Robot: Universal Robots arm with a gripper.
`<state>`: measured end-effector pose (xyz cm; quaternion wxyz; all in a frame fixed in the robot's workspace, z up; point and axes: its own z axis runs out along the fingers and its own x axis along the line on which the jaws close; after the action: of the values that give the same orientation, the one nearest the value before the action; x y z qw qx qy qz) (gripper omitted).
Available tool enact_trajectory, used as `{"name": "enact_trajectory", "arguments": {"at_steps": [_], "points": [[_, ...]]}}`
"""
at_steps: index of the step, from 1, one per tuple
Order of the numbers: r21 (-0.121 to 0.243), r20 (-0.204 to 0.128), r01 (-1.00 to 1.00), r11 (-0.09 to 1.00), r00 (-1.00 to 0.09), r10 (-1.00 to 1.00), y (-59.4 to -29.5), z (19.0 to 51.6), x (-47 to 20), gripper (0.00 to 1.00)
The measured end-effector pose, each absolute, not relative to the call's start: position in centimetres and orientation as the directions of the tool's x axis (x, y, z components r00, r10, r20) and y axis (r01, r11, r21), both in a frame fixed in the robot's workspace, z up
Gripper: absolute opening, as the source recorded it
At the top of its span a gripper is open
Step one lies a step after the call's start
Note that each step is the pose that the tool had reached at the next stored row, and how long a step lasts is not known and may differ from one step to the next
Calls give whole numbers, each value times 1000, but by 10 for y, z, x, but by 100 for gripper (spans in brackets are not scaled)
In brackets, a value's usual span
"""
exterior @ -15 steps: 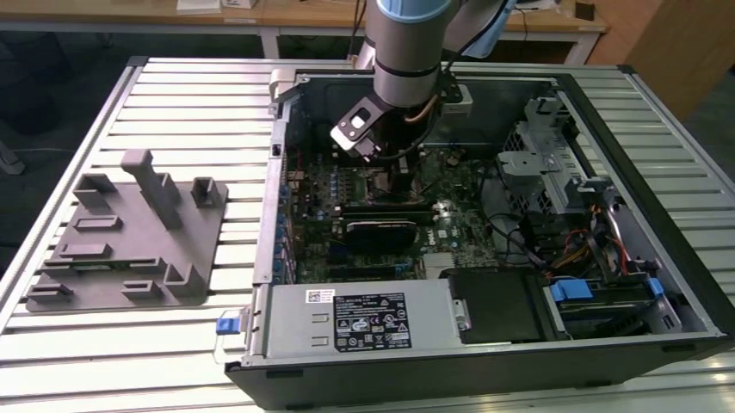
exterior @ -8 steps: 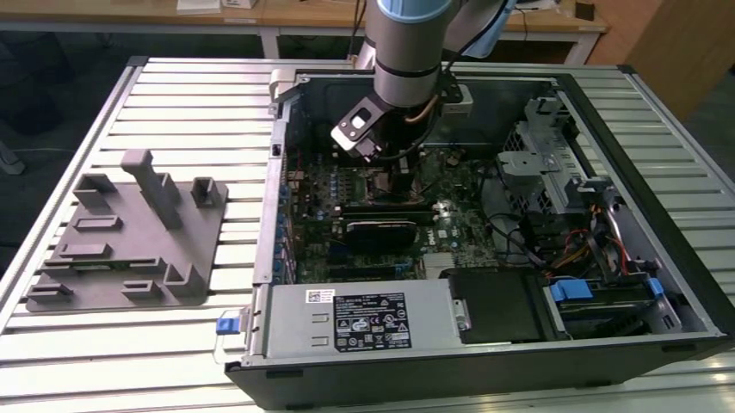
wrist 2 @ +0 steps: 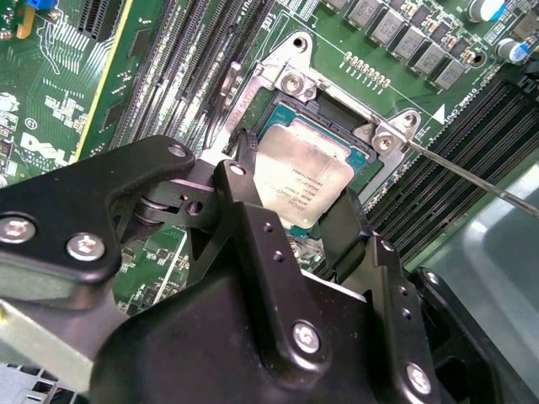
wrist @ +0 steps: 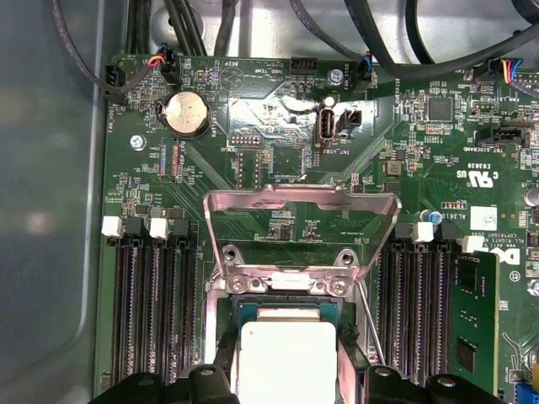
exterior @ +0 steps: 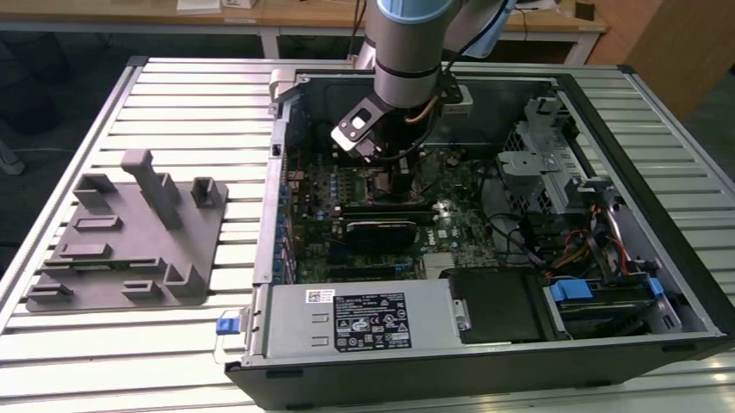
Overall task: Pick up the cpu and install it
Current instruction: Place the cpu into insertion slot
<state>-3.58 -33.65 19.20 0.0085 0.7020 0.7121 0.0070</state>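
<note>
Slatted metal table (exterior: 172,95) bears open case (exterior: 643,344); pincer (wrist 2: 296,180) grips cpu (wrist 2: 305,167).

Second wrist view: hand (wrist 2: 295,181) body covers near part of cpu (wrist 2: 307,172); grip contact can't tell. First wrist view: cpu (wrist: 286,366) cut by frame edge. Exterior view: arm (exterior: 408,52) cut by top edge, masks part of motherboard (exterior: 460,228) at frame centre; bench (exterior: 172,112) cropped at lower, right edges.

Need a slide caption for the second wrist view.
End effector grips the cpu at the open motherboard socket.
</note>
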Motion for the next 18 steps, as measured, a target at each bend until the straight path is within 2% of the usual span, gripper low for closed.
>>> {"name": "enact_trajectory", "arguments": {"at_steps": [5,6,8,9,18], "points": [[22,-2,1000,14,-14,1000,-337,192,-36,55],[22,-2,1000,14,-14,1000,-337,192,-36,61],[22,-2,1000,14,-14,1000,-337,192,-36,61],[22,-2,1000,14,-14,1000,-337,192,-36,67],[22,-2,1000,14,-14,1000,-337,198,-36,67]]}}
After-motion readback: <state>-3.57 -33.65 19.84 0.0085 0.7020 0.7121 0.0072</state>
